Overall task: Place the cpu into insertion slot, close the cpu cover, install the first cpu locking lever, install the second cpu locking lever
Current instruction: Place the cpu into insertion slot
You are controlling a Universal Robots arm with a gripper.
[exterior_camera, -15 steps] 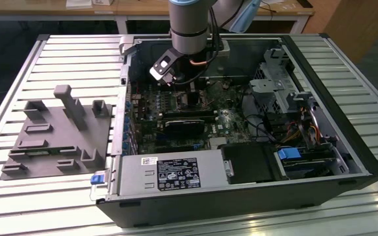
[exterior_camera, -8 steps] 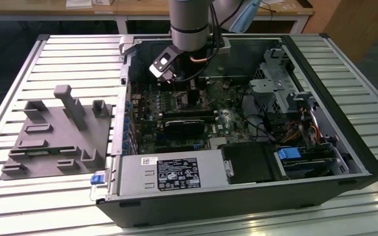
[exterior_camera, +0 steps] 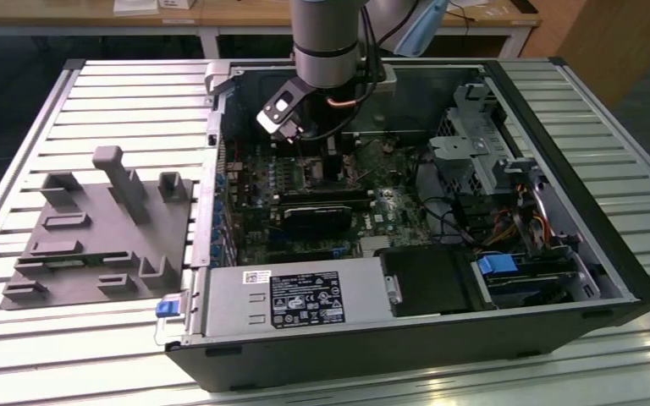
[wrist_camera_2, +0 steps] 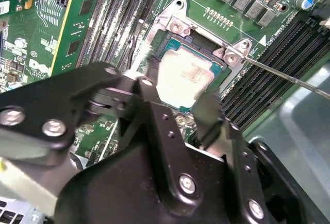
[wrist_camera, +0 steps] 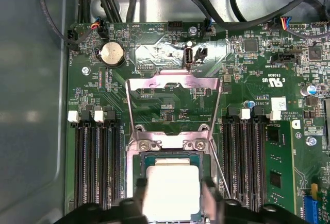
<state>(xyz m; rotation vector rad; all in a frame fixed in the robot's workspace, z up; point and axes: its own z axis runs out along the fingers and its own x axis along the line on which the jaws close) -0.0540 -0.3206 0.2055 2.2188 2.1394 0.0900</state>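
Note:
The cpu (wrist_camera: 172, 188) (wrist_camera_2: 185, 74), a square chip with a dull silver top, lies in the insertion slot (wrist_camera: 170, 155) (wrist_camera_2: 178, 31) on the green motherboard. My gripper (wrist_camera: 174, 199) (wrist_camera_2: 178, 98) stands right over it, its two black fingers open, one to each side of the chip. The cpu cover (wrist_camera: 172, 82), a thin silvery frame, is swung up and away from the slot on its hinge. A thin metal locking lever (wrist_camera_2: 289, 77) (wrist_camera: 221, 175) sticks out beside the slot. In the exterior view the gripper (exterior_camera: 319, 161) reaches down into the open computer case (exterior_camera: 551, 110).
Long black memory slots (wrist_camera: 98, 167) (wrist_camera: 252, 162) flank the slot on both sides. Black cables (wrist_camera: 206, 7) run along the case wall. A grey fixture (exterior_camera: 99, 228) sits on the slatted table at the exterior view's left. The power supply (exterior_camera: 291, 300) fills the case's near end.

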